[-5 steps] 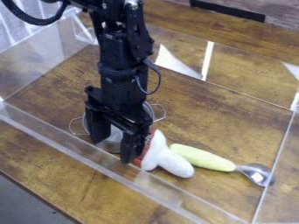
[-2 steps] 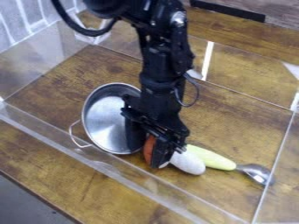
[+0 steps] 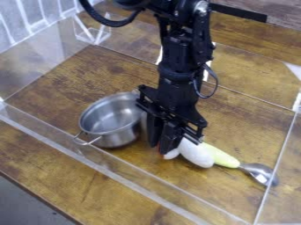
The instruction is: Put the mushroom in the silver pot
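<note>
The silver pot (image 3: 111, 121) stands empty on the wooden table, left of the arm. The mushroom (image 3: 189, 154) lies on the table just right of the pot. Only its white stem shows, poking out to the lower right, and its cap is hidden between the fingers. My gripper (image 3: 174, 143) points straight down over the mushroom's cap end, its black fingers (image 3: 159, 139) drawn in against it. The mushroom still rests on the wood.
A long yellow-green piece (image 3: 221, 158) with a metal end (image 3: 259, 174) lies touching the mushroom on the right. Clear plastic walls (image 3: 70, 145) fence the table along the front, left and right sides.
The arm has swung right, from above the pot to over the mushroom, which uncovers the pot. It has come down on the cap and the jaws have narrowed onto it.
</note>
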Controlling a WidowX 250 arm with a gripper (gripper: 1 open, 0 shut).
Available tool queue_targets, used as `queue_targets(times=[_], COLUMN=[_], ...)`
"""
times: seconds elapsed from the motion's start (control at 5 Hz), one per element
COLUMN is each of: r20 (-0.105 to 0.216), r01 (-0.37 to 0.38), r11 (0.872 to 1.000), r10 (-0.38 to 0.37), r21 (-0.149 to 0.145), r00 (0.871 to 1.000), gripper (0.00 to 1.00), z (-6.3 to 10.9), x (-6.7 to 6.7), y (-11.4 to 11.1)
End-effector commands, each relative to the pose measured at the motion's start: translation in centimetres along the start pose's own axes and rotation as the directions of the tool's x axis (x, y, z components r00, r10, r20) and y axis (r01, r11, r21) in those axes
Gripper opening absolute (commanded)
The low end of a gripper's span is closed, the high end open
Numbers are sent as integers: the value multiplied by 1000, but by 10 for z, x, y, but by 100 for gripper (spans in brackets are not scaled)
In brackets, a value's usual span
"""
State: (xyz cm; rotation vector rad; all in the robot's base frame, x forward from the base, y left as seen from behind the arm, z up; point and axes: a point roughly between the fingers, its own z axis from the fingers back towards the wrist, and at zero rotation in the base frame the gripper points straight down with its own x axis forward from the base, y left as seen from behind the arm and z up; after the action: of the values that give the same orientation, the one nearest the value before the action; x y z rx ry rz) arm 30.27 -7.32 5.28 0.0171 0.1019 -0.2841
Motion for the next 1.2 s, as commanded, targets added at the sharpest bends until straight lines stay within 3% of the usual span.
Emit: queue_targets(times=[0.0, 0.2, 0.8, 1.0], r20=[78, 85, 110, 113], r01=[33, 46, 173, 209], r11=[999, 999, 984, 977], r10=[-34, -47, -176, -212], r21=[13, 17, 34, 40], r00=[996, 995, 978, 971], gripper=[100, 0, 0, 100], z=[15, 11, 9, 9], x=[5, 4, 6, 5], y=[-2, 2, 6, 4])
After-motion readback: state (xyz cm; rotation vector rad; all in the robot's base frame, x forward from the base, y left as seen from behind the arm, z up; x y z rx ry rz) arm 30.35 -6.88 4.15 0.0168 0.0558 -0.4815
